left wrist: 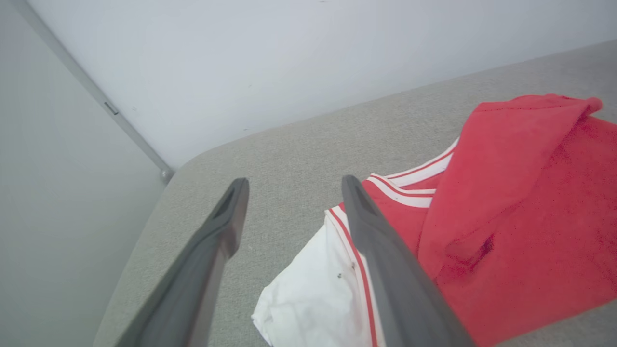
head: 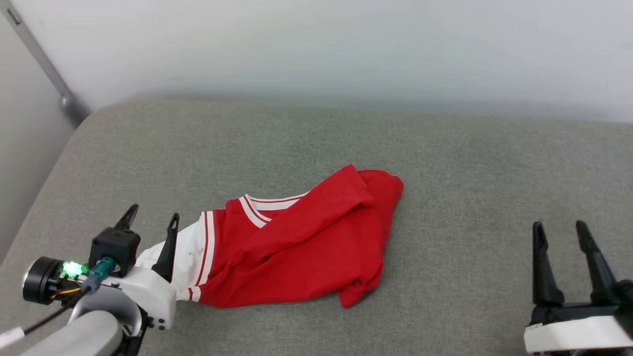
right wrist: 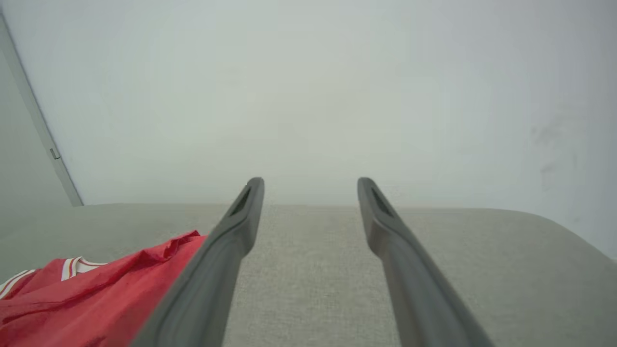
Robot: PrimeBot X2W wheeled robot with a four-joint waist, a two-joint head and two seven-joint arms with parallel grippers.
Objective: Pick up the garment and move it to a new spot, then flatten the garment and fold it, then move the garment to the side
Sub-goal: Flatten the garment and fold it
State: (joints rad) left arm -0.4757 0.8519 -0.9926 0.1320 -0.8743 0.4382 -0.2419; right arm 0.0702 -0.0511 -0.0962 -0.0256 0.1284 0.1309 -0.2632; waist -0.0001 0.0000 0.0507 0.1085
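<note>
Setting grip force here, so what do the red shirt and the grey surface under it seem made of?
The shirt looks like soft matte cloth, probably a knit; it slumps in loose folds and creases. The surface looks like grey woven upholstery, likely padded; a fine weave shows and its edge is rounded.

Left gripper [left wrist: 291, 185] w/ fingers spread apart, nothing btwn them. One finger [left wrist: 212, 260] sits over bare grey cushion [left wrist: 289, 140]. The other crosses in front of the garment [left wrist: 520, 207] at its white sleeve [left wrist: 303, 299] & striped trim; contact can't be told. Garment lies crumpled, red body folded over itself, striped collar [left wrist: 405, 193] showing. Pale wall [left wrist: 289, 58] behind, w/ grey strip [left wrist: 120, 120] at view's left.
</note>
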